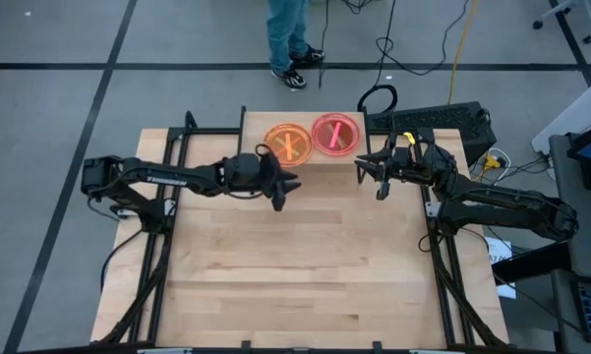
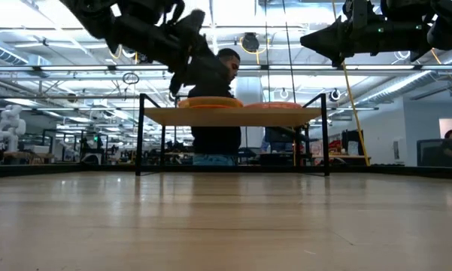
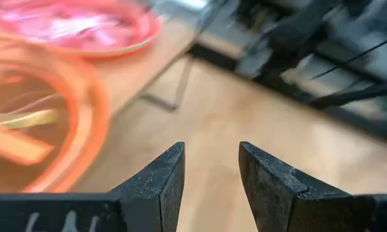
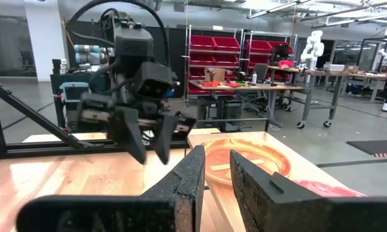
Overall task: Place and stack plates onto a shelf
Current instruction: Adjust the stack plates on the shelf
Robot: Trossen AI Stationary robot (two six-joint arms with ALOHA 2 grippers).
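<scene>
Plates, two stacks, on the shelf (image 1: 305, 167) at the far edge of the counter (image 1: 295, 265). Orange plate (image 1: 288, 144) tops the left stack, showing a pale cross mark; pink-red plate (image 1: 335, 134) tops the right stack, showing a bright bar. The stacks sit side by side, rims close or touching. How many plates lie beneath each top one cannot be told.

Left tool (image 1: 278, 187): held in the air just near and left of the orange plate, over the shelf's near edge, apart from the plate; fingers (image 3: 161, 174) spread, nothing between them.

Right tool (image 1: 380, 175): held in the air to the right of the pink-red plate, beside the shelf's right end, clear of it; fingers (image 4: 190, 177) with a narrow gap, pinching nothing.

Person (image 1: 290, 39): standing on the floor beyond the counter's far side.
</scene>
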